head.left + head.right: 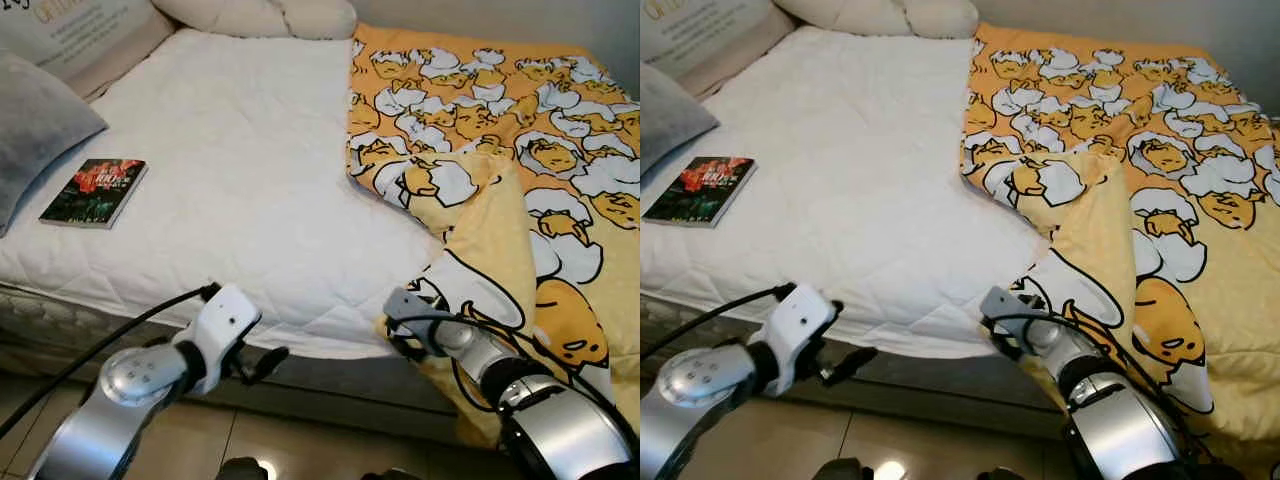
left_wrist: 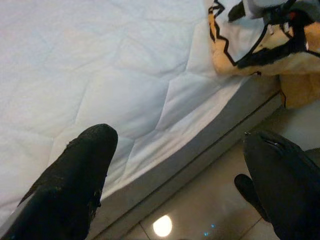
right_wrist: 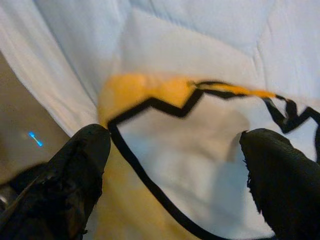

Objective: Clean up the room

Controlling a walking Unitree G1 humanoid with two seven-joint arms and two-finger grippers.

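white quilted mattress (image 1: 230,190) fills most of your view, on a bed seen from its near edge, with pale glossy floor tiles (image 1: 200,440) below. across the right half of the bed lies a yellow blanket (image 1: 520,150) printed with white and yellow cartoon egg figures; its near corner is folded back and drapes over the mattress edge toward the floor. on the far left of the mattress a dark paperback book (image 1: 95,192) lies flat, just beside a grey pillow (image 1: 35,125), and cream pillows (image 1: 255,15) sit along the head end. your left arm reaches forward from the lower left, silver forearm angled up, white wrist block bent toward the bed; the left gripper (image 1: 262,362) hovers at the mattress's near edge, over the bed's grey side and the floor, touching nothing. in the left wrist view its two black fingers (image 2: 75,185) stand wide apart with mattress edge and tile between them. your right arm comes in from the lower right, elbow low, wrist tipped toward the hanging blanket corner. the right gripper (image 3: 172,182) is right up against that draped corner; its fingers (image 3: 75,175) are spread apart on either side of the white-and-yellow fabric with the black outline, not closed on it.
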